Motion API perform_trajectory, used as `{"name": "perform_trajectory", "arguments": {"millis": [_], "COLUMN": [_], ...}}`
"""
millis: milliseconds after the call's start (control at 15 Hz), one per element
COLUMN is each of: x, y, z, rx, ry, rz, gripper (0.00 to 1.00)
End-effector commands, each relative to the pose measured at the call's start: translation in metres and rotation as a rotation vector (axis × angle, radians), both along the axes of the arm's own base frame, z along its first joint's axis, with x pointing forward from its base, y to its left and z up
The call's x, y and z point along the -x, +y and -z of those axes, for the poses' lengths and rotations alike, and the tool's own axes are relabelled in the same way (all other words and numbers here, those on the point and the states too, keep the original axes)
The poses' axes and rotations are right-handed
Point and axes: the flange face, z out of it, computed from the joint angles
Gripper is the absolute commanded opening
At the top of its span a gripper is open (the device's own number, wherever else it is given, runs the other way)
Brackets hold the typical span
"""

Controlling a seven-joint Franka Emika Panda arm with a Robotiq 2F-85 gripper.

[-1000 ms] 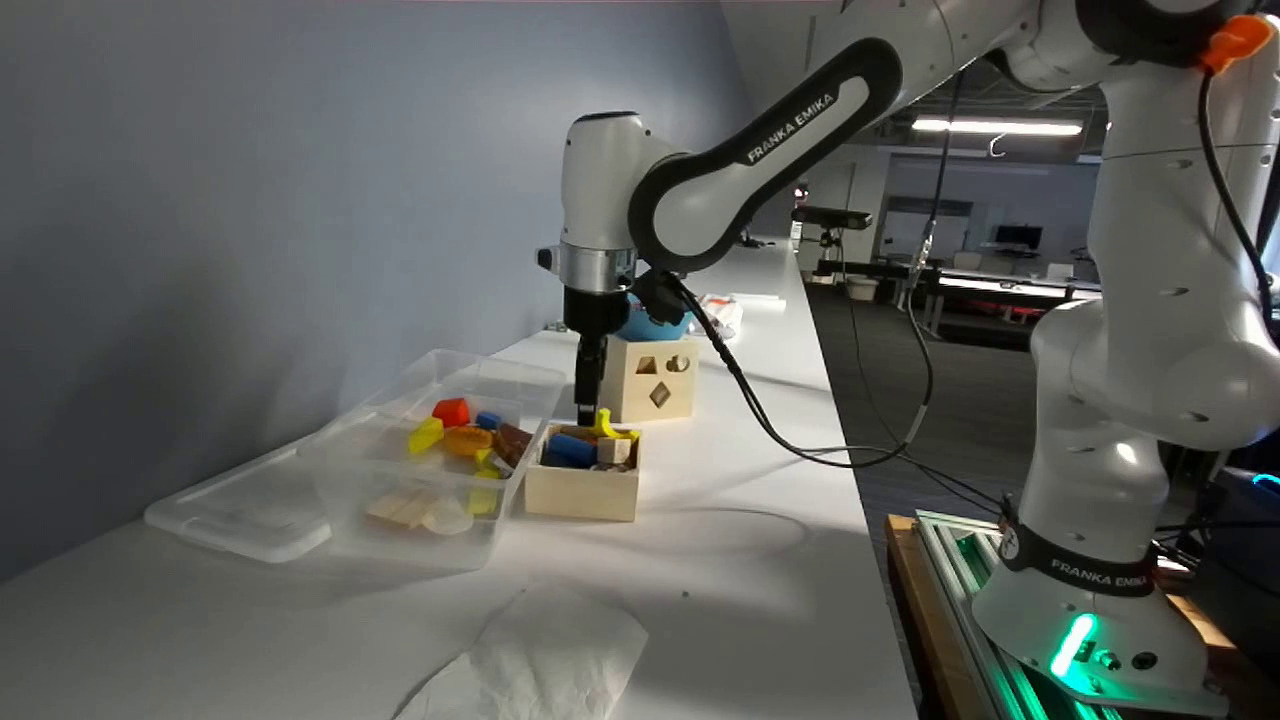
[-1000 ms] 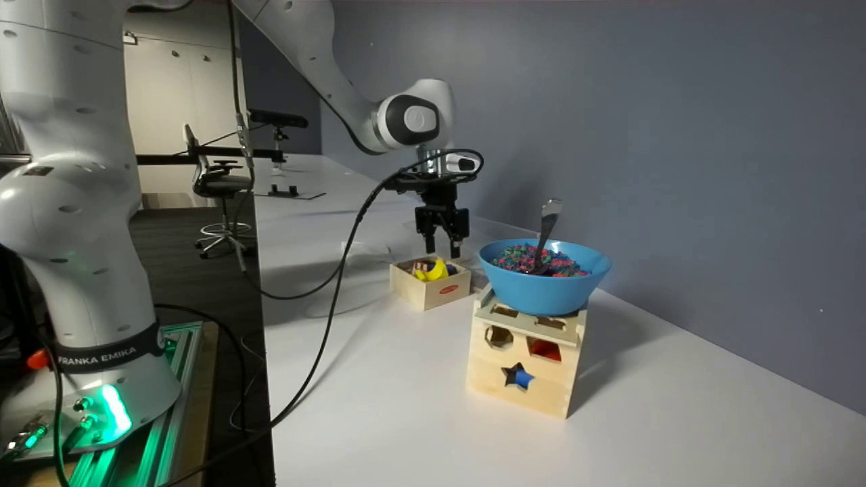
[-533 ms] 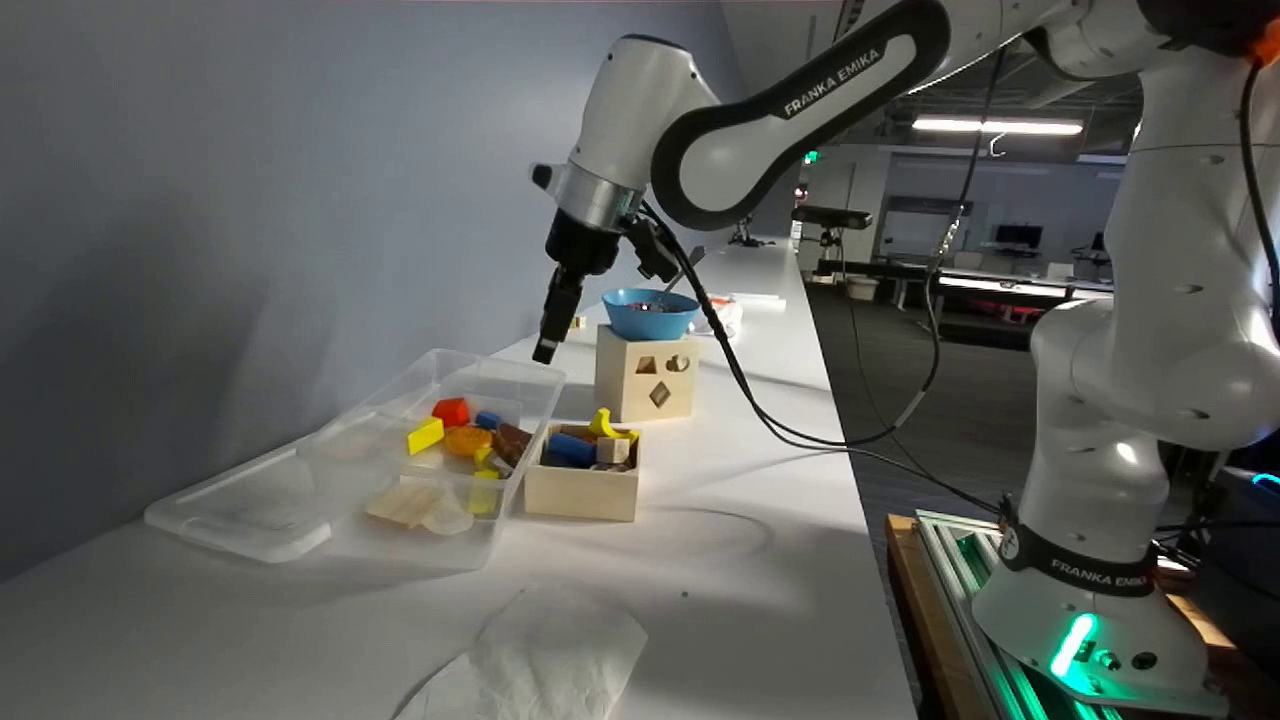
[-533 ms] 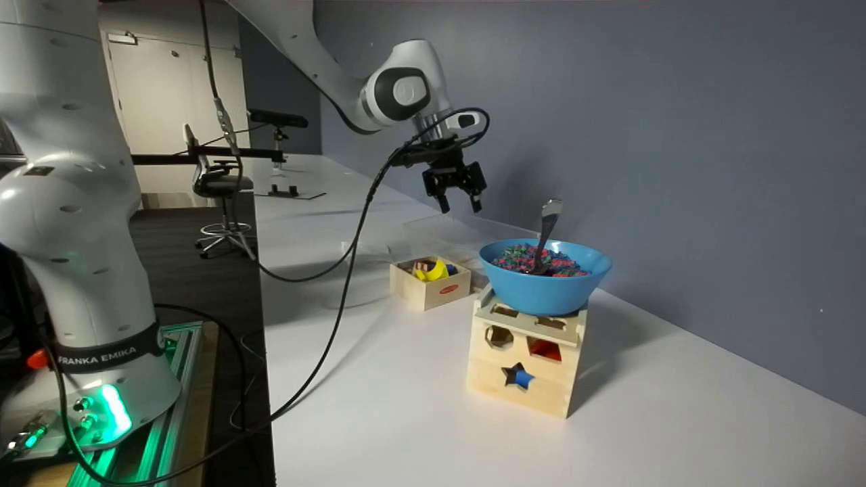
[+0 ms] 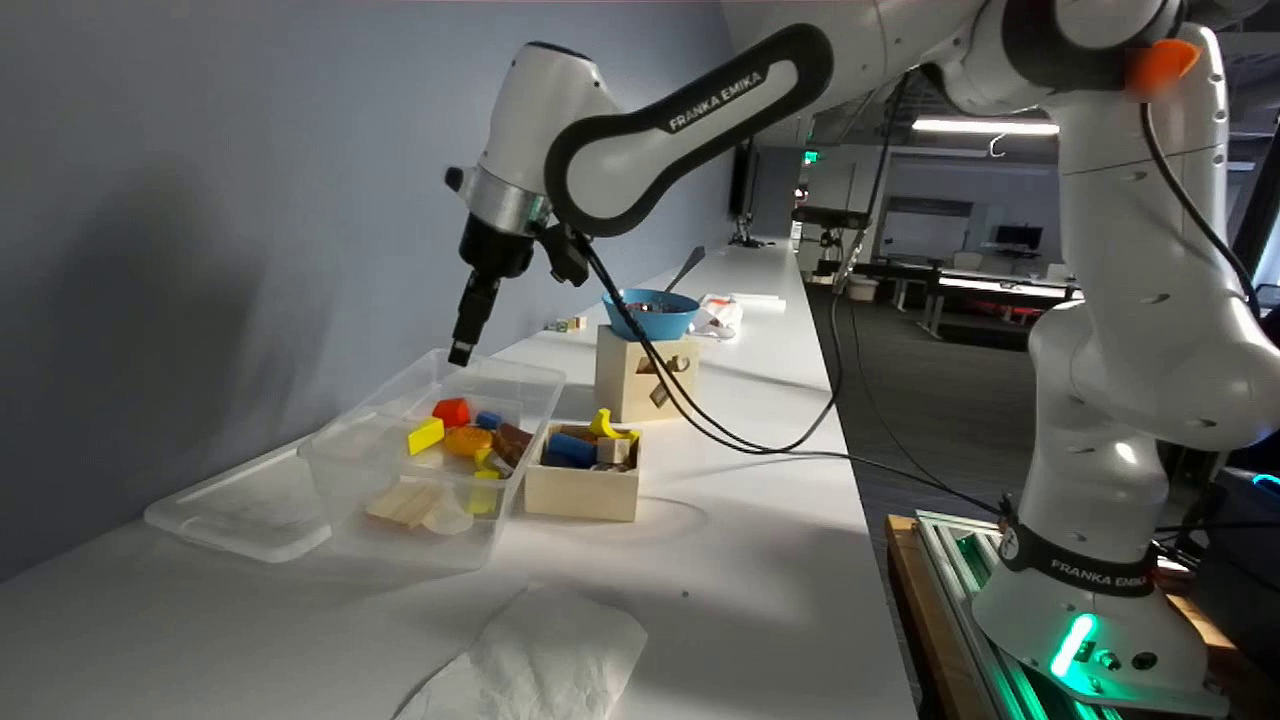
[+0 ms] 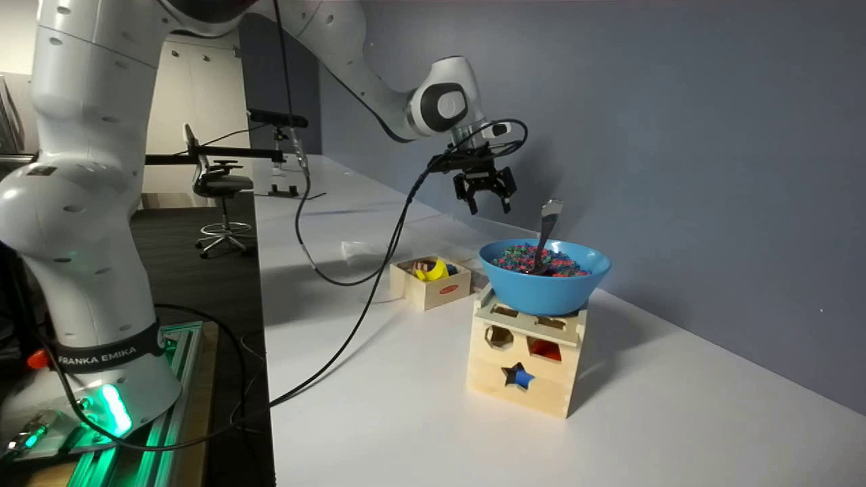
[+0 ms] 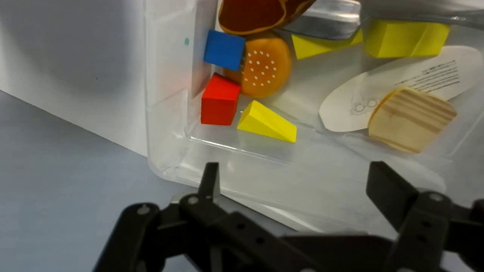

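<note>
My gripper [image 7: 297,177] stands open, with nothing between its fingers. It hangs tilted above the far, wall-side part of a clear plastic bin [image 7: 166,75], touching nothing. Nearest to it in the wrist view are a yellow wedge [image 7: 266,122] and a red block [image 7: 219,100]. Behind those lie a blue block [image 7: 225,50], an orange seeded bun [image 7: 266,70], a brown piece [image 7: 251,15] and a metal scoop [image 7: 329,19]. A pale wooden piece [image 7: 412,121] rests on a printed white oval [image 7: 348,102]. Beside the bin, a small wooden box [image 5: 580,495] holds a yellow banana [image 5: 603,424] and other pieces.
A wooden shape-sorter box [image 6: 521,358] carries a blue bowl [image 6: 541,291] of coloured bits with an upright spoon [image 6: 547,223]. A clear lid [image 5: 250,510] lies by the wall. White wrinkled sheet [image 5: 560,650] covers part of the near table. Black cables [image 5: 680,390] loop off the wrist.
The gripper has risen away from the wooden box, tilted, and swung across to over the clear bin. Its fingers look wider apart. The banana stays in the wooden box.
</note>
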Motion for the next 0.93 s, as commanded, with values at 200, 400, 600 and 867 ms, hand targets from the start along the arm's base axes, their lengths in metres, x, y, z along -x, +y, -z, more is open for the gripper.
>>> {"name": "perform_trajectory", "arguments": {"millis": [200, 400, 600, 867], "x": [-0.076, -0.068, -0.08, -0.093], "y": [0.022, 0.019, 0.015, 0.008], "z": [0.051, 0.058, 0.067, 0.088], "rx": [0.088, 0.057, 0.065, 0.062], "ry": [0.098, 0.109, 0.118, 0.087], "rz": [0.023, 0.024, 0.042, 0.031], "gripper": [1.0, 1.0, 1.0, 1.0]}}
